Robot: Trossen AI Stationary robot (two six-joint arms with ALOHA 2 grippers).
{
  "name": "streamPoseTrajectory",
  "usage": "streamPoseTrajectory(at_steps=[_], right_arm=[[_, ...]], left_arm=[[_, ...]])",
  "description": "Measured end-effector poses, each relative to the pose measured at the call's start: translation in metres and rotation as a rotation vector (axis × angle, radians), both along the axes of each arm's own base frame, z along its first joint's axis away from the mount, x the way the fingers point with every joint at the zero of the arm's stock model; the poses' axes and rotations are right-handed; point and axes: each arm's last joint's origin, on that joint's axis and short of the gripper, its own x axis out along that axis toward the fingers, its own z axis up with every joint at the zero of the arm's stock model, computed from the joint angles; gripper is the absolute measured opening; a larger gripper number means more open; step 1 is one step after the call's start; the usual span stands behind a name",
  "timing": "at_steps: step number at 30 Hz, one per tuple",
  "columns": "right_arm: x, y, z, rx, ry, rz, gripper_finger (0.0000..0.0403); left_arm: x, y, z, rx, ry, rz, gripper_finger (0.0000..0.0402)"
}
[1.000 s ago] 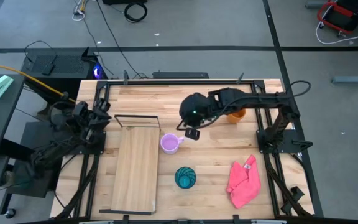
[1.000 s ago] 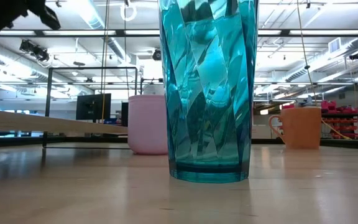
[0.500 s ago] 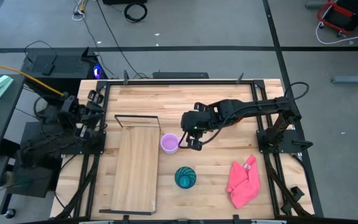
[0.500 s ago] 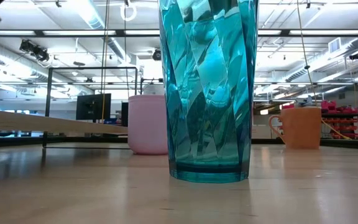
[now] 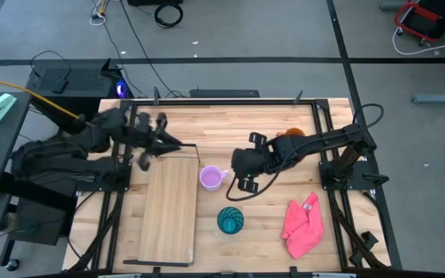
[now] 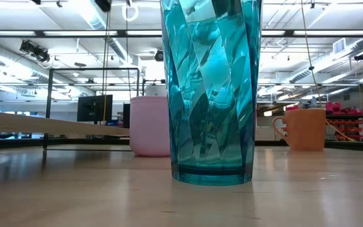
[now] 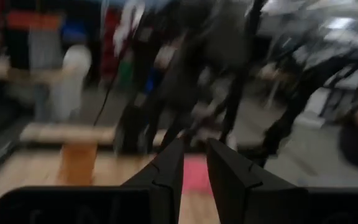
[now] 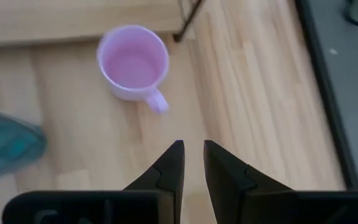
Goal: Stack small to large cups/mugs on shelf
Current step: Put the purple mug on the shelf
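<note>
A lilac mug [image 5: 211, 177] stands upright on the table just right of the shelf [image 5: 168, 208], its handle [image 8: 157, 102] toward my right gripper. My right gripper [image 5: 246, 183] hovers right of the mug, tilted down, slightly open and empty [image 8: 191, 149]. The teal cup [image 5: 230, 220] stands nearer the front edge and fills the low view [image 6: 210, 91]. The orange mug [image 5: 293, 133] stands at the far right, mostly hidden under my right arm. My left gripper [image 5: 168, 142] hangs over the shelf's wire-frame end, blurred, with a narrow gap and nothing in it [image 7: 196, 149].
A pink cloth [image 5: 304, 228] lies crumpled near the front right. The shelf's black wire frame [image 5: 170, 145] stands up at its far end. Black rails run along the table's left and right edges.
My left arm has swung fast from the table's left edge further out over the table toward the shelf's wire-frame end. My right gripper has drifted toward the near edge, staying right of the lilac mug. The mugs and the cup have kept still.
</note>
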Motion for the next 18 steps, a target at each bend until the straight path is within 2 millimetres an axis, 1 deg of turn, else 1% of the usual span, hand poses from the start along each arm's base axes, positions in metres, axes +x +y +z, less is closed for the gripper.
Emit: streamPoseTrajectory(at_steps=[3, 6, 8, 10, 14, 18], right_arm=[[-0.007, 0.01, -0.001, -0.059, 0.012, -0.024, 0.0069], [-0.013, 0.021, -0.001, -0.103, 0.012, -0.028, 0.0069], [-0.016, 0.027, -0.001, -0.119, 0.006, -0.028, 0.0069], [-0.02, 0.034, -0.001, -0.127, 0.004, -0.033, 0.0069], [-0.027, 0.043, -0.001, -0.133, 0.001, -0.057, 0.0069], [-0.033, 0.049, -0.001, -0.152, -0.008, -0.096, 0.0069]], left_arm=[[0.013, -0.008, -0.006, 0.001, 0.108, 0.071, 0.0077], [0.017, -0.019, -0.01, 0.006, 0.168, 0.089, 0.0073], [0.016, -0.026, -0.011, 0.0, 0.199, 0.111, 0.007], [0.014, -0.032, -0.014, -0.001, 0.254, 0.169, 0.0066], [0.008, -0.043, -0.026, -0.003, 0.399, 0.305, 0.006], [0.001, -0.053, -0.039, -0.029, 0.527, 0.377, 0.0056]])
